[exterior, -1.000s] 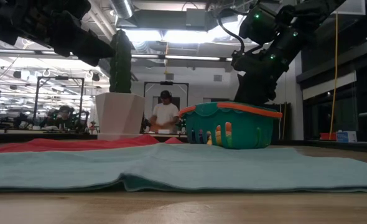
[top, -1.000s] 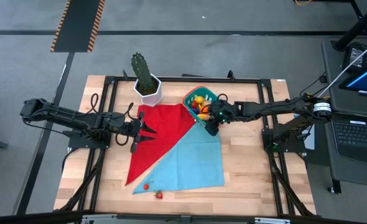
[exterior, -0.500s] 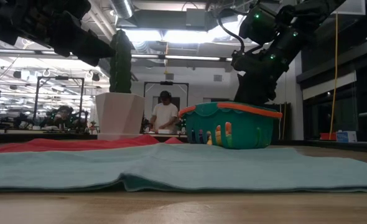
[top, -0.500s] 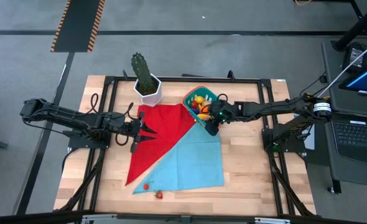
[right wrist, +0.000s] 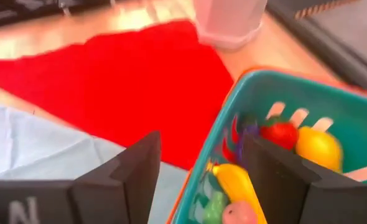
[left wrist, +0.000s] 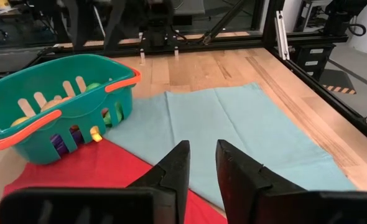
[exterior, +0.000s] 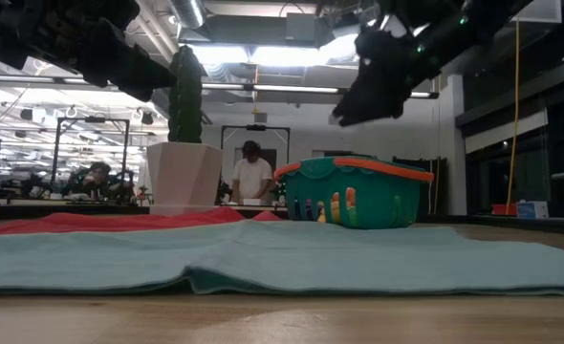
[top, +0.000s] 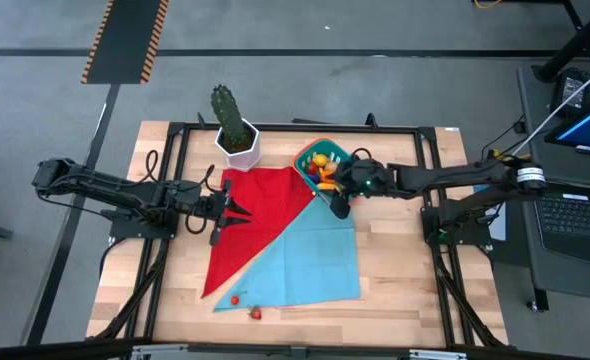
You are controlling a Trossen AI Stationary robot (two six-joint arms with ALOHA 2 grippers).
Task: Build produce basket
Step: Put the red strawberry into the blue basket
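1. Pale wooden desk inside a black metal frame, grey floor around it; beyond, a workshop with ceiling lights and a person in a white top.
2. Right hand hanging above the near edge of the basket, clear of its rim; two dark, blocky fingers spread wide apart, nothing between them.
3. Straight below that hand: small teal plastic basket, squarish with rounded corners, orange-red rim, slotted sides, standing at the top corner of the cloths.
4. Inside the basket, glossy toy produce packed together: a curved yellow banana, a round yellow fruit, a red piece, something purple, something green.
5. Left hand high over the red cloth, well apart from the basket; two tapered dark fingers nearly together, a narrow gap between them, empty.
6. Smooth red cloth and light blue cloth lying flat, meeting along a diagonal edge.
7. White hexagonal pot with a ribbed green cactus, behind the red cloth.
8. Two small red berries near the front edge, one on the blue cloth's corner, one on bare wood.
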